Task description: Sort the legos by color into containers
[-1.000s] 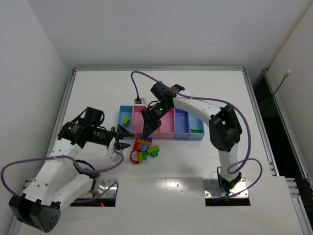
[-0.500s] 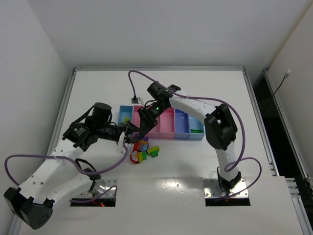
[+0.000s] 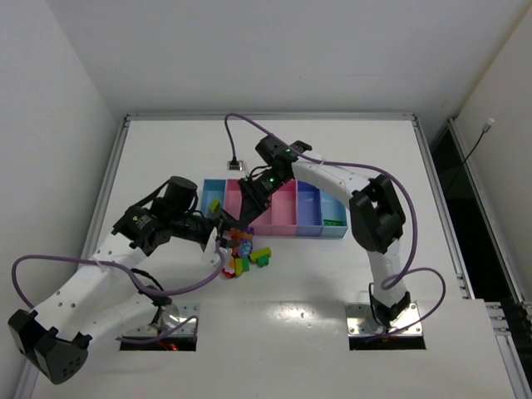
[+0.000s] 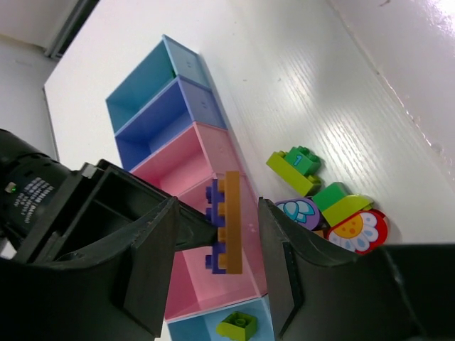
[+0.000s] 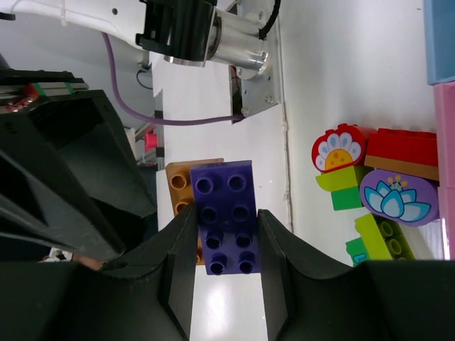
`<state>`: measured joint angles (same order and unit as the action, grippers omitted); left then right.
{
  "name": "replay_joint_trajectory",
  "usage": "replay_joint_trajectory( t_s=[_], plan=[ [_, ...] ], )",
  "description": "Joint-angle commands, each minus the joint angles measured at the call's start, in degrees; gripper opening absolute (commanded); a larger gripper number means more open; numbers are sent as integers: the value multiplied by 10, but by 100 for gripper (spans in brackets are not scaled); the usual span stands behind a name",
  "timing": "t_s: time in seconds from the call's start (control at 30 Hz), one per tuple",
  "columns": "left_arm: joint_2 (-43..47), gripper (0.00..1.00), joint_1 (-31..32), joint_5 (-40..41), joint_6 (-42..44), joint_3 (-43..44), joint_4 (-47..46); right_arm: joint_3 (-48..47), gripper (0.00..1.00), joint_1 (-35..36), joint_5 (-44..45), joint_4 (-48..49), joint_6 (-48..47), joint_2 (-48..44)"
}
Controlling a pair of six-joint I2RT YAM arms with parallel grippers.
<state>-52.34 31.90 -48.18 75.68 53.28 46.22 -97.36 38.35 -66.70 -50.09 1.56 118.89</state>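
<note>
One lime brick (image 3: 214,204) and one green brick (image 3: 332,222) lay in bins (image 3: 309,214); a pile (image 3: 245,253) waited. Right claw (image 5: 226,241) pinched a purple brick (image 5: 224,199); left claw (image 4: 217,220) stood spread.

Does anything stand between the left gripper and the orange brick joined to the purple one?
Nothing visible does. The orange brick, stuck to the purple brick in the right gripper, sits in the gap of the open left gripper, a little clear of both fingers.

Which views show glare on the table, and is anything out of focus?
Top view: mild sheen on the near table, all sharp. Left wrist: strong glare on the table at right; its fingers dark, soft. Right wrist: purple brick sharp, fingers shadowed.
</note>
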Motion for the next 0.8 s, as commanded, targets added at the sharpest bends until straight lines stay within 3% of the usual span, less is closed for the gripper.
replay_joint_trajectory(
  t_s=[0.0, 0.43, 0.63, 0.77],
  plan=[
    [-9, 54, 6, 1, 30, 9, 18, -23, 0, -4, -32, 10, -2, -2],
    [-40, 45, 6, 33, 58, 9, 12, -13, 0, -4, -42, 10, -2, -14],
    [-45, 30, 11, 39, 46, 9, 1, -13, 0, -4, -48, 10, -2, -14],
    [-40, 16, 11, 51, 39, -2, -12, -13, 0, -4, -53, 10, -2, -14]
  ],
)
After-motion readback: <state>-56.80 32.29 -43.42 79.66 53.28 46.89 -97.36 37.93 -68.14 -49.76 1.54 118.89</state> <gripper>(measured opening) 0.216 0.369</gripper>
